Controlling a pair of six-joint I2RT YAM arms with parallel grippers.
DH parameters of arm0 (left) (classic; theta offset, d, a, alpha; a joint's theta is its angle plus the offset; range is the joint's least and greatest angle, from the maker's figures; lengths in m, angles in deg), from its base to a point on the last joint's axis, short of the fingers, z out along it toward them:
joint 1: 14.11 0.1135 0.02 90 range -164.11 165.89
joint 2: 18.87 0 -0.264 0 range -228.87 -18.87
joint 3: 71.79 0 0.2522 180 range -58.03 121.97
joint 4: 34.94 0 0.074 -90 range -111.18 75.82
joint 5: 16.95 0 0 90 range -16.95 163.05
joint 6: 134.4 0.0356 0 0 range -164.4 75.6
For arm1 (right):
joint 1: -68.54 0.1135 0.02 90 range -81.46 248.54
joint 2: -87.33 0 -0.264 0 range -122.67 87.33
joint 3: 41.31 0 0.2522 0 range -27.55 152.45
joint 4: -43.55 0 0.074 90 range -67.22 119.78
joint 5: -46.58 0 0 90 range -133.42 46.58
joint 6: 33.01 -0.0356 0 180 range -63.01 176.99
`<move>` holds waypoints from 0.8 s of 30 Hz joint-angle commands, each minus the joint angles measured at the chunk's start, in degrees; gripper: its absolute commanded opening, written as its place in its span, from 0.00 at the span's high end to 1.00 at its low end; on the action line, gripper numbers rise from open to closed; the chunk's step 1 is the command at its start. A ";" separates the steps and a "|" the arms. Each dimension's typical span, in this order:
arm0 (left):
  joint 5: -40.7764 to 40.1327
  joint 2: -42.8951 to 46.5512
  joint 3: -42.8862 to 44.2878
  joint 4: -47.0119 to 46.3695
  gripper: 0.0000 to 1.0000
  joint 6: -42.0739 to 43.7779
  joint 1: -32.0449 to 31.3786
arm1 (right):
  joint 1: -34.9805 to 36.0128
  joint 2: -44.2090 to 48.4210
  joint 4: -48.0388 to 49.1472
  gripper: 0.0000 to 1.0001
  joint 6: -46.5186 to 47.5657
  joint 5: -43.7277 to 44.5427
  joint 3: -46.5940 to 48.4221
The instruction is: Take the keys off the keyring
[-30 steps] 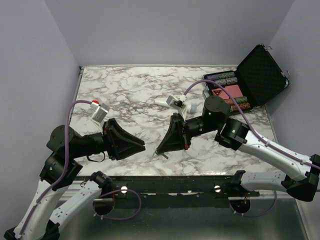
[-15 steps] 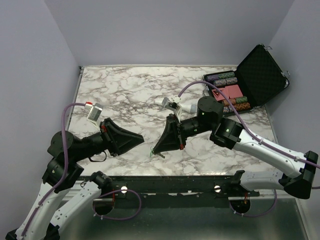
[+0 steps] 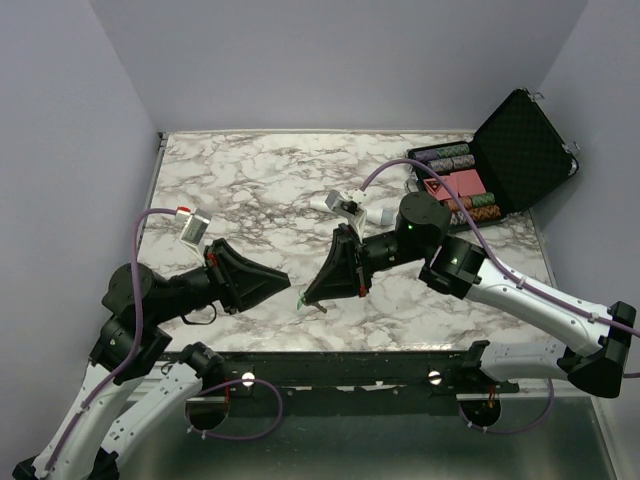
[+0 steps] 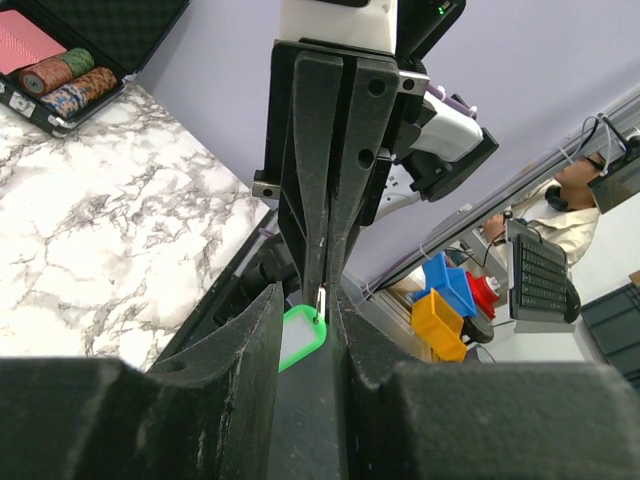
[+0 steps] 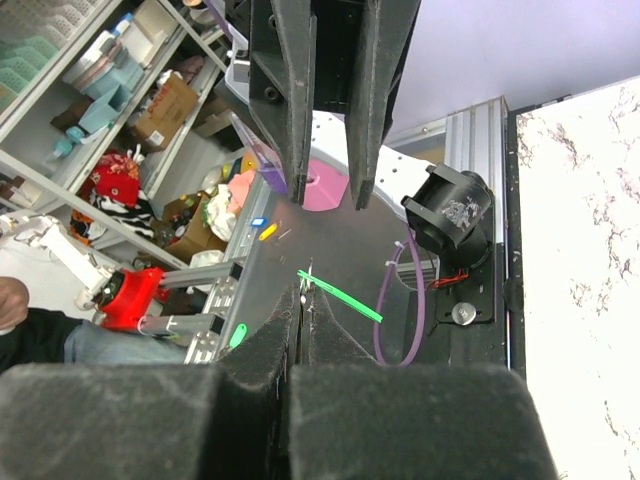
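So the black case (image 3: 520, 150) sits open at the far right corner of the bench (image 3: 250, 170), lid propped up. Inside it are rows of poker chips (image 3: 447, 155) lying on edge, with a pink-red pack (image 3: 462, 183) tucked between them. Any print on the chips is too small to read. The right hand (image 3: 306, 298) is pinched fully together, and it's gripping the keyring (image 4: 300, 338) by the little metal ring at the top. The green fob dangles below the tips, up in the air over the near edge of the bench. I honestly can't pick out a key separate from that ring. The left hand (image 3: 287, 280) points straight at it with only a narrow gap between its fingers (image 4: 250, 340). It holds nothing and sits just short of the fob.
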 commanded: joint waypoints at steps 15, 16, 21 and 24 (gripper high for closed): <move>0.81 -0.19 -1.89 -2.71 0.70 0.82 -3.09 | 0.43 -0.90 0.76 0.99 -2.65 2.78 1.02; 0.37 -0.28 -1.81 -2.63 0.70 0.90 -3.18 | 0.51 -0.90 0.94 0.99 -2.83 2.78 1.10; -0.95 -1.24 -1.37 -1.75 0.71 1.78 -4.06 | 0.86 -0.90 0.59 0.99 -2.83 3.04 1.28; -1.82 -2.03 -1.19 -0.96 0.72 2.31 -4.85 | 1.04 -0.90 0.50 0.99 -2.83 3.13 1.28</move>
